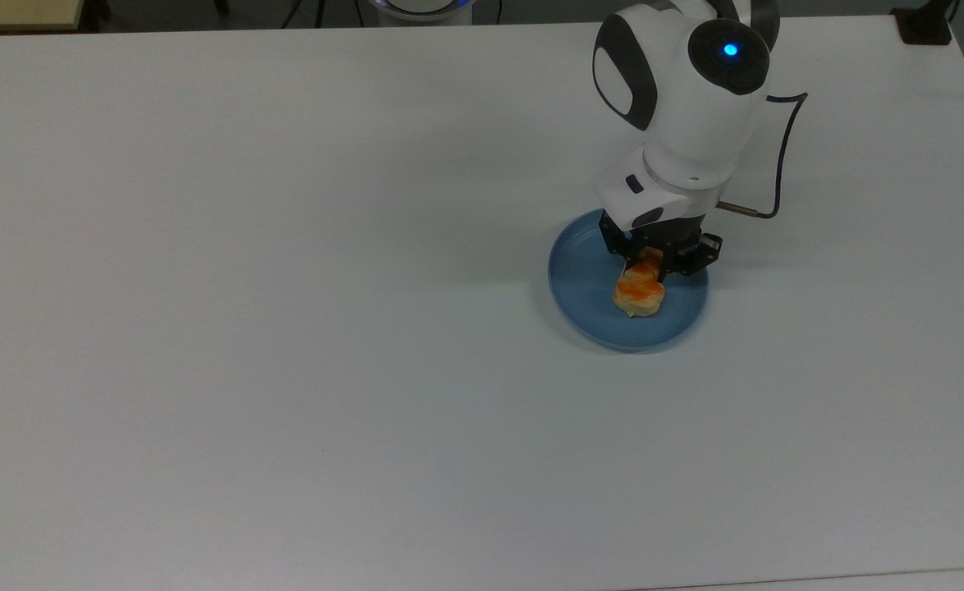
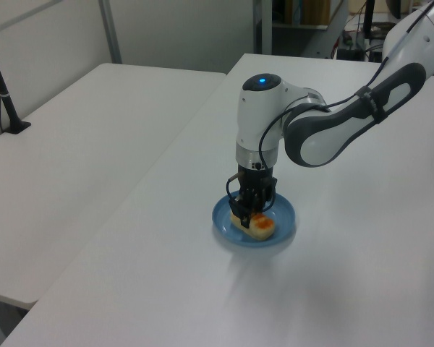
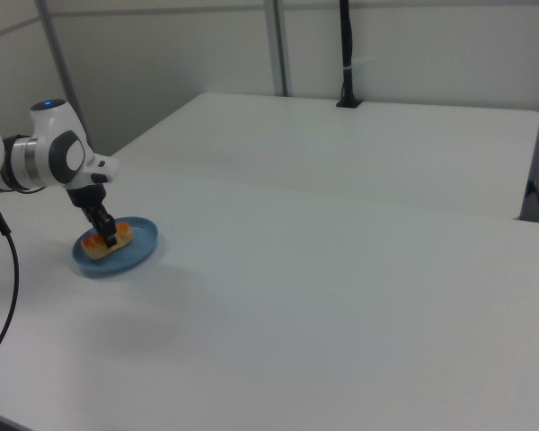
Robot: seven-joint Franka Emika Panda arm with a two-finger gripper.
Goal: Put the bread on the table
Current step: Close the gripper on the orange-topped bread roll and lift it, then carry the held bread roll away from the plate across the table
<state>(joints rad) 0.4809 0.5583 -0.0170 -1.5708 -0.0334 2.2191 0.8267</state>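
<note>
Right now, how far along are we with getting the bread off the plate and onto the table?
Done: the claw is down at the bread, its fingers straddling the far end. In hand: the grasp; whether it has closed is unclear. Left: the bread lies on the blue plate, so lifting it and setting it on the white table remain.

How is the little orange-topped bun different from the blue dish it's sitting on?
The small oblong pale-yellow bun with orange glaze is far smaller than the round blue plate. The bun is thick and lumpy; the plate is flat and smooth. Both are on the white table.
</note>
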